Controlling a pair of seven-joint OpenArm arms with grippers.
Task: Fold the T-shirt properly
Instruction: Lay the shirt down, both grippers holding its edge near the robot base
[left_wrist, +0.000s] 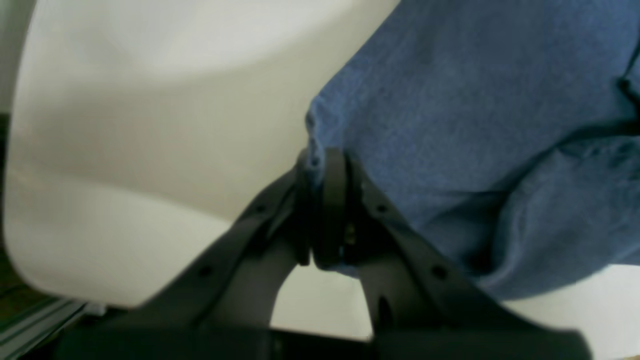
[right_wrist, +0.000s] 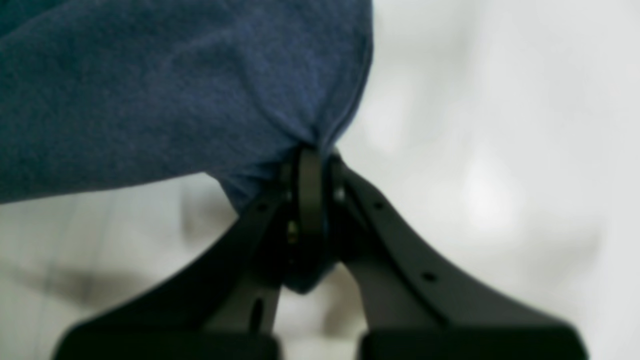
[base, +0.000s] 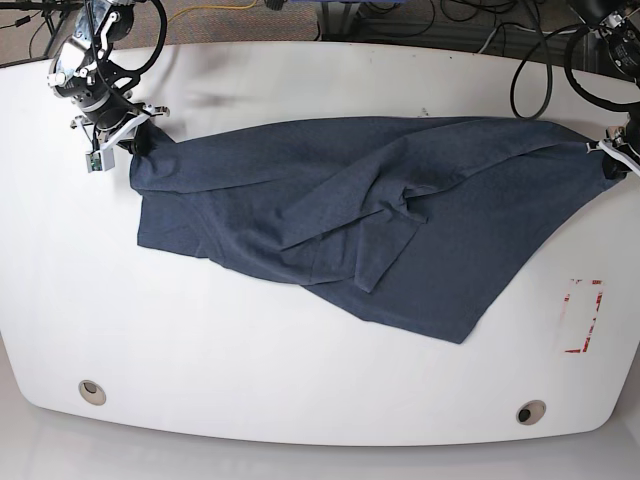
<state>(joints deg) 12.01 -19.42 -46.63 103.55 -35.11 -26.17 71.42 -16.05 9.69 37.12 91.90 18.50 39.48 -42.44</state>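
Left wrist view: left gripper (left_wrist: 325, 165) has its jaws pressed together on an edge of the shirt (left_wrist: 450, 125). A small pinch of blue fabric bunches between the fingertips. From the pinch the cloth spreads up and to the right, with a fold running across the right side. The white table (left_wrist: 125, 125) fills the left half; its rounded edge shows at lower left. Picture is soft but the grip is plain.

Right wrist view: right gripper (right_wrist: 310, 160) is likewise clamped on the shirt (right_wrist: 175, 90). Fabric gathers to a point right at the fingertips and fans out up and to the left. Part of the cloth hangs just beneath the left finger. Background is white table (right_wrist: 500, 150), heavily blurred.

Base view: shirt (base: 350, 220) lies across the middle of the table (base: 300, 380), stretched between the two arms. Right gripper (base: 135, 140) holds its corner at upper left; left gripper (base: 612, 155) holds the opposite corner at the far right edge. Between them the top edge of the cloth runs fairly taut. The body is crumpled, with diagonal folds near the centre and a lower point reaching toward the front right. A red-outlined rectangle (base: 583, 316) is marked on the table at right, apart from the shirt. Two round metal inserts (base: 92, 391) sit near the front edge. Cables (base: 540, 50) lie behind the table.
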